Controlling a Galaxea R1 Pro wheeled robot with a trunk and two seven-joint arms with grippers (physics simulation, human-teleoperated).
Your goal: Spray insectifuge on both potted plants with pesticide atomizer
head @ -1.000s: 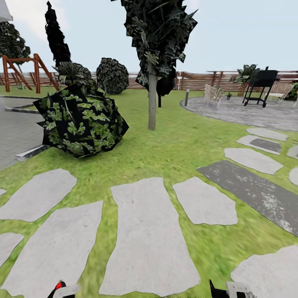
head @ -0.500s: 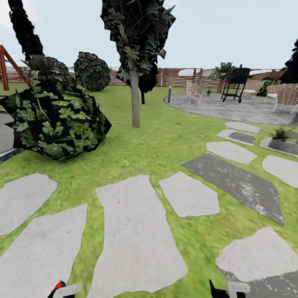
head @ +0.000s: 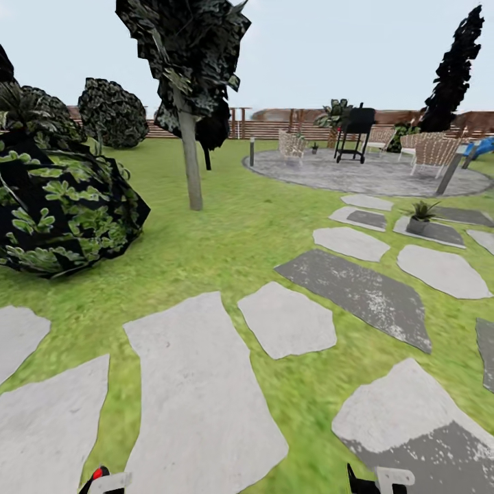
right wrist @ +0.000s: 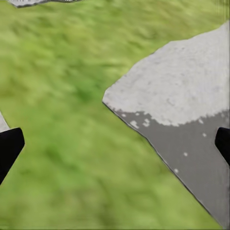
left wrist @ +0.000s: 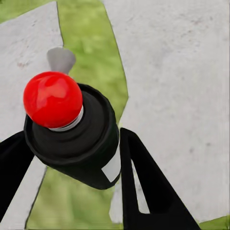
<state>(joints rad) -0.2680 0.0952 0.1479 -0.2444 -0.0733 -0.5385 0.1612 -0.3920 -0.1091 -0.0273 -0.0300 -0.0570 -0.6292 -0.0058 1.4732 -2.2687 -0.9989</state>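
You've got the atomizer (left wrist: 72,129) clamped in the left gripper (left wrist: 72,182); right gripper (right wrist: 115,139) wide open, empty; a plant (head: 420,217) sits far ahead-right.

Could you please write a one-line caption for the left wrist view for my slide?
Left gripper holding a dark bottle with a red ball top above pale stepping stones and grass.

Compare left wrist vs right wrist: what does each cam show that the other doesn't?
Left wrist: the pesticide atomizer, dark with a red ball top, clamped in the left gripper. Right wrist: the right gripper open with nothing between its fingers, above a stepping stone that is part pale, part dark grey. Both: lawn and pale stones below.
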